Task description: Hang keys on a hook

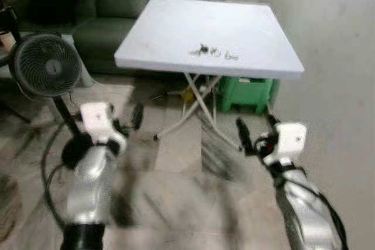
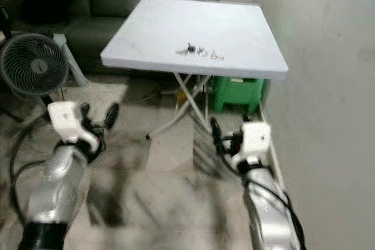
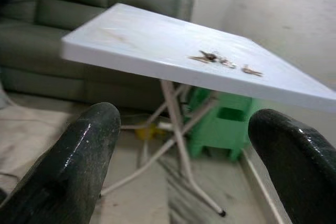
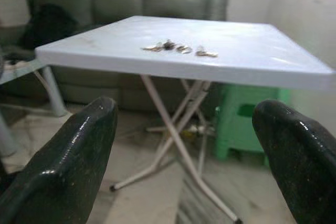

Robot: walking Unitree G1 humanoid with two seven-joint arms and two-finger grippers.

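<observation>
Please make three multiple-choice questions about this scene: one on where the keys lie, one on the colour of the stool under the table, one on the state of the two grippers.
1. Where are the keys?
A. on the sofa
B. on the table
C. on the floor

2. What colour is the stool?
A. green
B. red
C. blue

3. How are the grippers?
A. both open, empty
B. both shut on keys
C. left shut, right open

Answers:
1 B: they lie on the white table.
2 A: it shows green below the top.
3 A: left gripper and right gripper have their fingers spread, holding nothing.
</observation>
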